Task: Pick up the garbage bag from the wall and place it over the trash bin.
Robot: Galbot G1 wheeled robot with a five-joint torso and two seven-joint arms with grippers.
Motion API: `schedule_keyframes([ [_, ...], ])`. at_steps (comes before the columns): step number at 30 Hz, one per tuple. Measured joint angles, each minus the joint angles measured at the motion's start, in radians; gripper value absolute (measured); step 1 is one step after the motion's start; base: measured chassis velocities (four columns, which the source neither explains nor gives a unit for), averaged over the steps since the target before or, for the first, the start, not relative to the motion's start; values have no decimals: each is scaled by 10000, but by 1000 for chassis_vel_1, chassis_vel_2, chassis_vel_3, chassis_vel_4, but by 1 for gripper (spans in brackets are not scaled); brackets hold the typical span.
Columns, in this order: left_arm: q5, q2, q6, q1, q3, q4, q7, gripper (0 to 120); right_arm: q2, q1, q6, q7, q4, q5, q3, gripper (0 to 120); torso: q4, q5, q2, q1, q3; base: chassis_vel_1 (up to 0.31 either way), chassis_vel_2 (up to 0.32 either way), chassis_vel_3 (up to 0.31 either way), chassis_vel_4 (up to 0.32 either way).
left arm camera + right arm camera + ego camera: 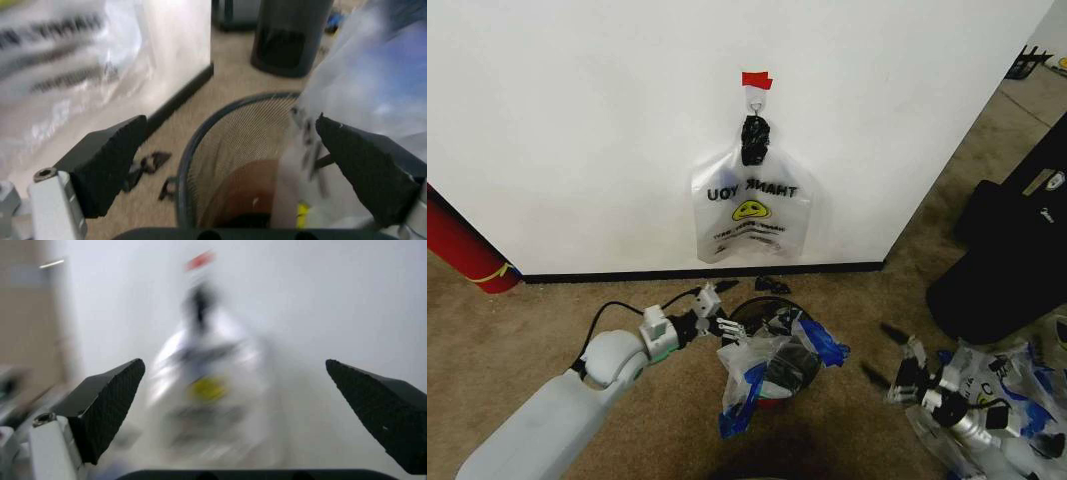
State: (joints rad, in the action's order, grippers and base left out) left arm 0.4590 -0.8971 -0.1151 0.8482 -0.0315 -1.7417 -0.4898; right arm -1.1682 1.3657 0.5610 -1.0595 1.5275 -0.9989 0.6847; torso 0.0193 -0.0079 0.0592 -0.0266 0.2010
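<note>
On brown carpet below the white wall with black baseboard: trash bin, black mesh, with the garbage bag, translucent with blue patches, draped crumpled over its rim. Left gripper beside the bin's rim, jaws apart, bag film against one finger. Right gripper off to the right, jaws spread, facing the THANK YOU bag hung from a hook under red tape.

Head downward; right wrist toward wall, left toward bin.
</note>
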Motion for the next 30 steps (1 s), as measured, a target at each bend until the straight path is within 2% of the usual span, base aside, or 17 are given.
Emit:
schedule_keyframes([
  [2,-39,-68,-270,-707,-477,554,155,99,-203,281,441,2463,969,125,-218,100,-2,-4,0,0,0,0,0,0,0],
  [4,-27,-138,-609,-1218,-847,899,364,96,-406,596,661,3359,1626,482,-261,100,0,-1,0,0,0,0,0,0,0],
  [6,-25,-171,-789,-1388,-974,1008,413,95,-471,723,725,3453,1824,644,-260,100,2,-3,0,0,0,0,0,0,0],
  [12,-238,-256,-2185,-1945,-1566,1195,702,84,-743,1353,919,3485,2652,1279,-155,100,-1,-2,0,0,0,0,0,0,0],
  [14,-293,-274,-2261,-1999,-1640,1214,767,81,-762,1387,936,3476,2704,1303,-146,100,-1,-2,0,0,0,0,0,0,0],
  [20,-453,-253,-3000,-2150,-1925,1176,1216,55,-952,1609,1156,3208,2695,1472,-139,100,0,-3,0,0,-1,0,0,0,0],
  [22,-430,-235,-3009,-2138,-1945,1173,1305,52,-1005,1626,1198,3153,2650,1491,-151,100,0,0,0,0,-1,0,0,0,0],
  [28,-244,-166,-3039,-1835,-1901,958,1579,26,-1160,1591,1356,3046,2497,1657,-211,100,-1,-1,0,1,-2,0,0,0,0],
  [29,-244,-166,-3039,-1835,-1901,958,1579,26,-1160,1591,1356,3046,2497,1657,-211,100,-1,-1,0,1,-2,0,0,0,0],
  [30,-178,-150,-3119,-1735,-1828,880,1602,22,-1169,1580,1375,3046,2472,1707,-223,100,0,-2,0,1,-2,0,0,0,0],
])
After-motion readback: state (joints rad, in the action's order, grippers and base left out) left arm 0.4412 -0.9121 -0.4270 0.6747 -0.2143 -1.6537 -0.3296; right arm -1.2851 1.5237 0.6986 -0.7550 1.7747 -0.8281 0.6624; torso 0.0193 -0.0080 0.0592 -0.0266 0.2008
